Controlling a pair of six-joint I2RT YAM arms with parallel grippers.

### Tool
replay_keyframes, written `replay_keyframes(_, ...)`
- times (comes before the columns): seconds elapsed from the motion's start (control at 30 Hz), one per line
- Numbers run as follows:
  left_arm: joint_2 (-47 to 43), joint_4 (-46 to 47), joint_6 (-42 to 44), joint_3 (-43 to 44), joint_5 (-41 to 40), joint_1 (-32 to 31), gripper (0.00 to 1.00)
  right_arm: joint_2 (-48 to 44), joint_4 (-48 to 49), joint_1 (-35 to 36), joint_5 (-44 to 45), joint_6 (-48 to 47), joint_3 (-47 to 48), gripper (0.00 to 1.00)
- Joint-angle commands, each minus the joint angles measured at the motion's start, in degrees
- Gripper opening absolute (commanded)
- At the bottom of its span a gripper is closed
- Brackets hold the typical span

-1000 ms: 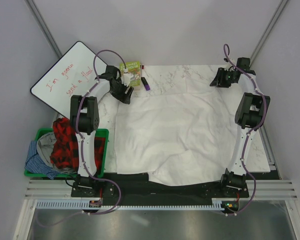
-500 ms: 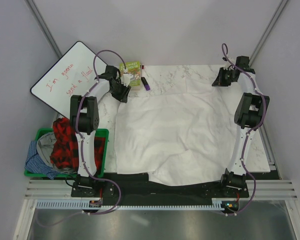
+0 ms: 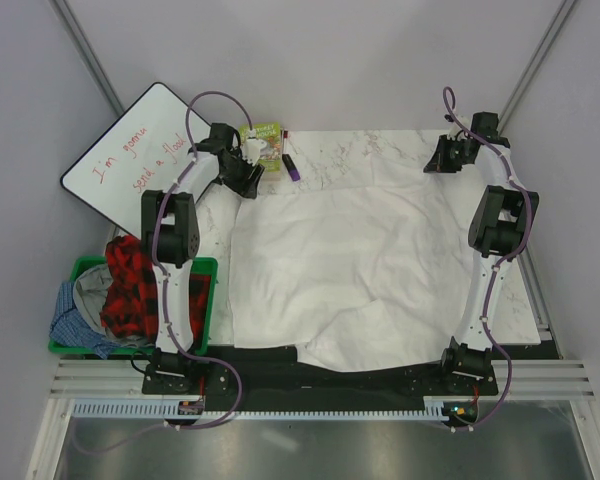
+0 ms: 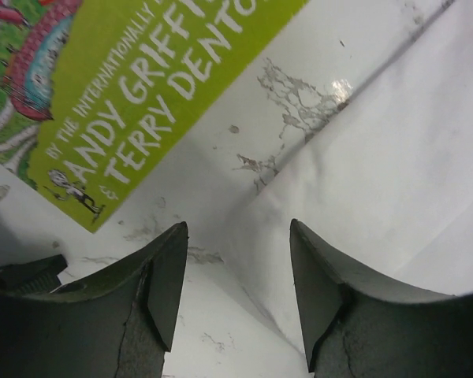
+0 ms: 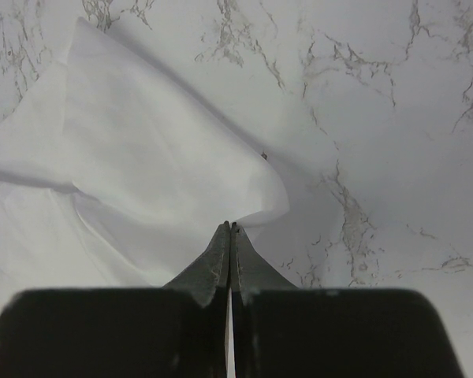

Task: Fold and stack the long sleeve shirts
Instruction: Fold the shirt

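Observation:
A white long sleeve shirt [image 3: 350, 260] lies spread flat over most of the marble table. My left gripper [image 3: 242, 178] is at its far left corner, next to the green book [image 3: 264, 143]. In the left wrist view that gripper [image 4: 236, 236] is open, and the shirt's edge [image 4: 394, 157] runs between its fingers on the table. My right gripper [image 3: 442, 160] is at the shirt's far right corner. In the right wrist view it [image 5: 231, 226] is shut, its tips pinching the curled edge of the shirt [image 5: 142, 157].
The green book [image 4: 142, 79] lies just beyond the left gripper, with a purple marker [image 3: 291, 167] beside it. A whiteboard [image 3: 130, 155] leans at the far left. A green bin [image 3: 205, 265] with a red plaid cloth [image 3: 128, 285] and other cloths stands left of the left arm.
My right gripper has shut on the shirt's far right edge. My left gripper has shifted slightly toward the book, and its jaws have narrowed a little.

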Motion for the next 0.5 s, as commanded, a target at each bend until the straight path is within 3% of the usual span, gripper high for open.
replay_keyframes(0.0, 2.0, -0.4, 1.6, 5.0, 1.0, 0.3, 0.59, -2.1, 0.9, 0.2, -1.5, -0.6, 1.0, 0.00)
replay_keyframes(0.33, 3.1, -2.7, 4.0, 3.4, 3.0, 0.3, 0.51, -2.1, 0.9, 0.1, -1.4, -1.1, 1.2, 0.00)
replay_keyframes(0.47, 4.3, -2.7, 4.2, 4.4, 1.3, 0.2, 0.40, -2.1, 0.9, 0.2, -1.2, -1.3, 1.2, 0.00)
